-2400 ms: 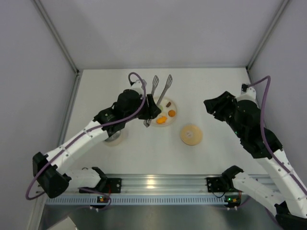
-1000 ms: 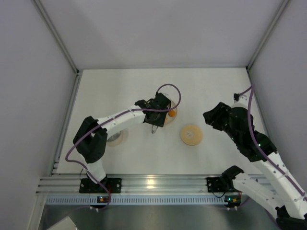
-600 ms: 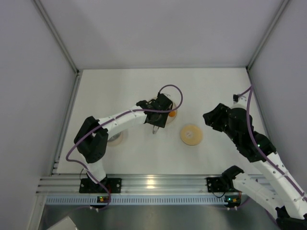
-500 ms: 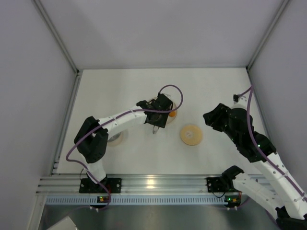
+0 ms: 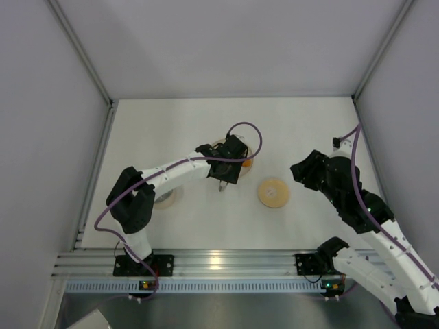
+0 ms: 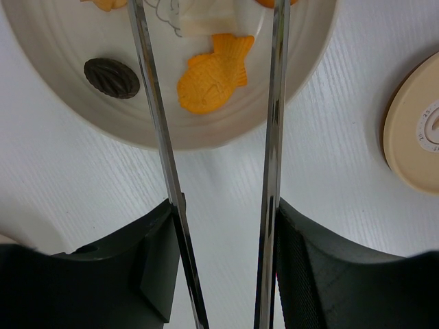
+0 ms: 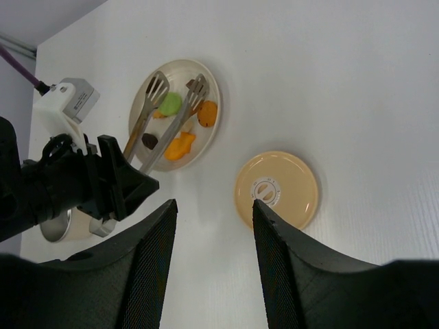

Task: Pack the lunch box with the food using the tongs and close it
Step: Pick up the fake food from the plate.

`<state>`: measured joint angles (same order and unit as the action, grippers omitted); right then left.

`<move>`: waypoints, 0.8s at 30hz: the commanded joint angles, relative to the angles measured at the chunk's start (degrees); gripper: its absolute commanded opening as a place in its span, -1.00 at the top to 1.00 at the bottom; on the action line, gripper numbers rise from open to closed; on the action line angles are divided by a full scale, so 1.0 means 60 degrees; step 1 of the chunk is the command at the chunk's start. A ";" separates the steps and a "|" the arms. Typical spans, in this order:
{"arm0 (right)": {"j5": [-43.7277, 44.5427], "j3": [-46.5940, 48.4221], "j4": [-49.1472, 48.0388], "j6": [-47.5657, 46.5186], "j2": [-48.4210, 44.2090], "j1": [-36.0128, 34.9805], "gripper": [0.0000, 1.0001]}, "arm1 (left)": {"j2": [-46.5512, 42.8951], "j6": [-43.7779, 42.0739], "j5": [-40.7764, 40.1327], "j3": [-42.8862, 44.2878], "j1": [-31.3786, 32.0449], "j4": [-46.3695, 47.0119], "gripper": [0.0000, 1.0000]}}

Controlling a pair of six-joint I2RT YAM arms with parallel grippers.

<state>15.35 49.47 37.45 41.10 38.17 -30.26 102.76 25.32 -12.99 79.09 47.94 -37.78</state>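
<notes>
Food [image 6: 211,72] on plate [image 6: 62,34]; lid [image 5: 273,192] to its right, lunch box [image 5: 167,199] left.

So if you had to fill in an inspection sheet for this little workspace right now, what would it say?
Surface: white table, no spills seen.
Job's things: steel lunch box with its lid off, left of the cream plate; tan lid flat on the table; food on the plate; tongs reaching over the plate.
Clutter: nothing seen.
Grippers: left end effector grips the tongs; right end effector open and empty.
Cables: purple cable loops off each arm.
Surroundings: grey walls; metal rail at the near edge.
</notes>
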 commanded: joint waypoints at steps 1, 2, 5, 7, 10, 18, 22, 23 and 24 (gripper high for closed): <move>0.0019 0.0002 0.0071 -0.0024 -0.0122 -0.0186 0.04 | 0.0056 0.0101 -0.0236 0.0441 0.0066 -0.0119 -0.12; 0.0034 0.0002 0.0071 -0.0053 -0.0136 -0.0186 0.04 | 0.0070 0.0116 -0.0222 0.0441 0.0066 -0.0119 -0.12; 0.0004 -0.0072 0.0028 -0.0024 -0.0122 -0.0186 0.04 | 0.0085 0.0116 -0.0251 0.0471 0.0066 -0.0134 -0.11; -0.0025 -0.0115 0.0013 -0.0039 -0.0122 -0.0186 0.04 | 0.0100 0.0130 -0.0281 0.0500 0.0066 -0.0178 -0.10; -0.0054 -0.0159 -0.0046 -0.0024 -0.0107 -0.0186 0.04 | 0.0071 0.0174 -0.0339 0.0515 0.0066 -0.0237 -0.06; -0.0127 -0.0159 -0.0075 -0.0010 -0.0078 -0.0186 0.07 | 0.0085 0.0218 -0.0237 0.0485 0.0066 -0.0251 0.04; -0.0113 -0.0160 -0.0017 -0.0024 -0.0122 -0.0186 0.07 | 0.0231 0.0247 -0.0003 0.0500 0.0066 -0.0237 -0.03; -0.0084 -0.0145 -0.0031 -0.0039 -0.0136 -0.0186 0.07 | 0.0261 0.0277 0.0012 0.0515 0.0066 -0.0237 -0.04; -0.0098 -0.0130 -0.0002 -0.0068 -0.0137 -0.0186 0.07 | 0.0290 0.0277 0.0070 0.0544 0.0066 -0.0237 -0.04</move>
<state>14.92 48.29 37.41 41.08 37.98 -30.26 103.57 26.11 -13.04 79.96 48.12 -38.81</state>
